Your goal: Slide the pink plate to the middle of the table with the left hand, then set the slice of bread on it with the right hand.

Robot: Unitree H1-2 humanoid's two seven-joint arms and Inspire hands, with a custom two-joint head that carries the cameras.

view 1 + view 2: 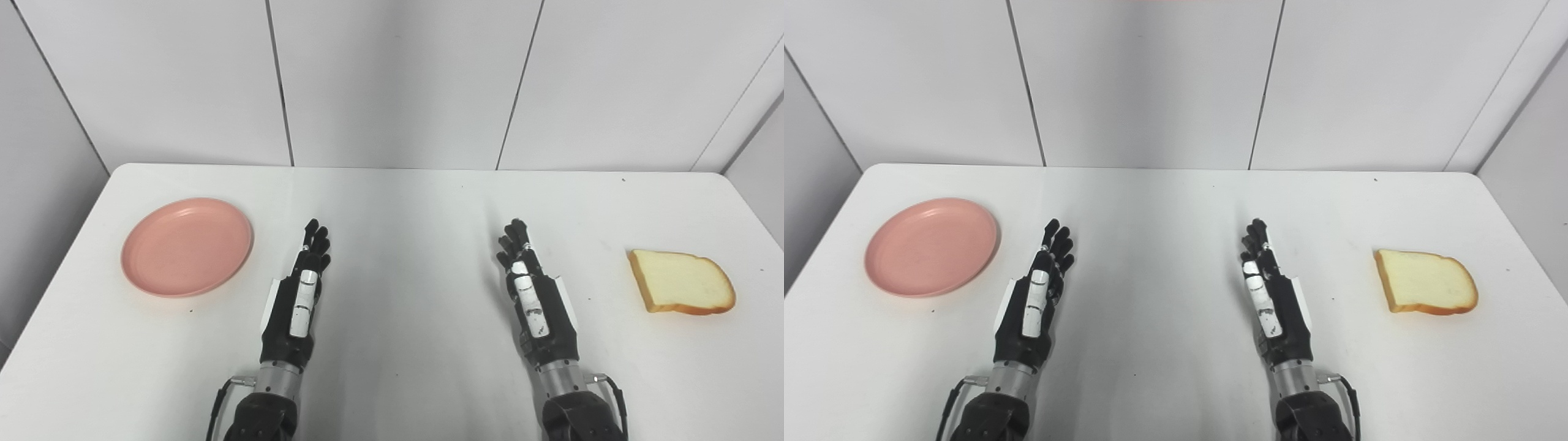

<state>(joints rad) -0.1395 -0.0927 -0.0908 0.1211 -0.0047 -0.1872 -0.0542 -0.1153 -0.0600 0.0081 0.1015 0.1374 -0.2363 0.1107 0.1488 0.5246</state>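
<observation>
Both hands, left hand point(298, 294) and right hand point(533, 294), fingers straight and empty, are between a round pink plate point(187, 246) and tan-crusted bread slice point(681, 282).

No text, label, brand, number or sign can be read anywhere in either view — not on the table, the wall panels, the plate, the bread or the hands.
</observation>
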